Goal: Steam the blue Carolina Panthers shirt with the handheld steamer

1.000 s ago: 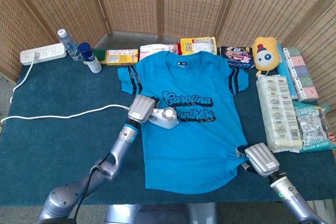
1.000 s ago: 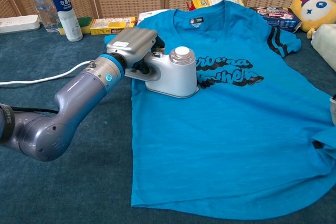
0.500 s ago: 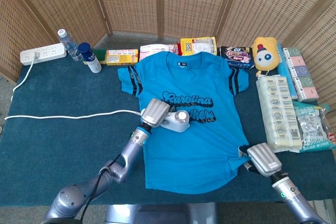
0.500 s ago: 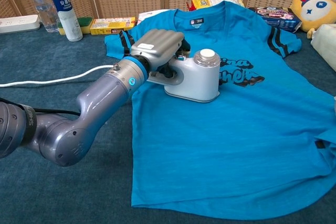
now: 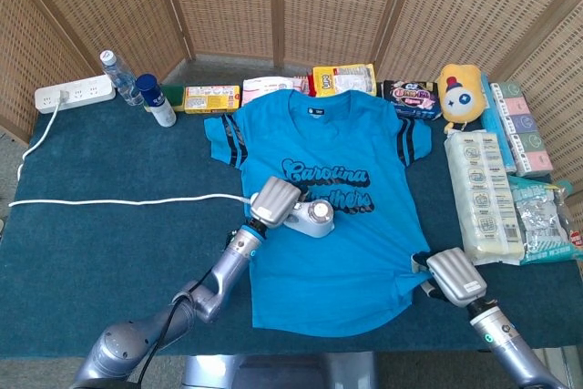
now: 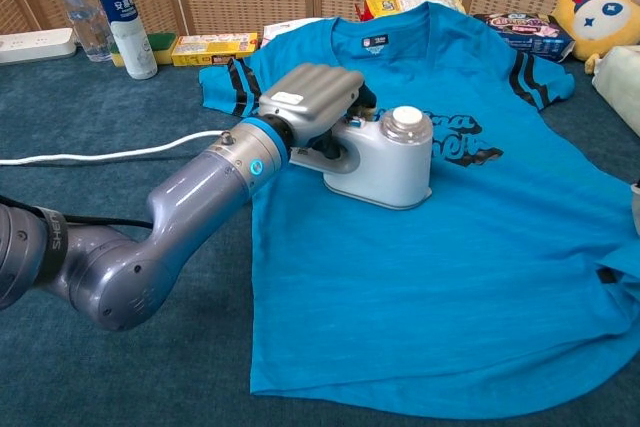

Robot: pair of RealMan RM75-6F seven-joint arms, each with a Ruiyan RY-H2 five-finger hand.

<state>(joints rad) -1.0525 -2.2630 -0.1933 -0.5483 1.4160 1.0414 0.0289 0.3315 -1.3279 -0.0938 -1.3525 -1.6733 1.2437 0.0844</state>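
Note:
The blue Carolina Panthers shirt point(image 5: 342, 261) point(image 6: 450, 247) lies flat on the dark green table. My left hand point(image 5: 273, 199) point(image 6: 315, 97) grips the handle of the silver handheld steamer point(image 5: 314, 216) point(image 6: 390, 157), whose base rests on the shirt just below and left of the black lettering. My right hand point(image 5: 455, 277) sits at the shirt's lower right hem, where its dark fingers hold the puckered edge. In the chest view this hand is almost entirely out of frame.
The steamer's white cord point(image 5: 118, 199) runs left across the table toward a power strip point(image 5: 73, 93). Two bottles point(image 5: 157, 102) stand at the back left. Snack boxes line the back edge, beside a yellow plush toy point(image 5: 458, 90). Tissue packs point(image 5: 483, 193) lie to the right.
My left hand has slid the steamer rightward and slightly down across the shirt, from its left edge to under the lettering. The right hand has stayed at the hem.

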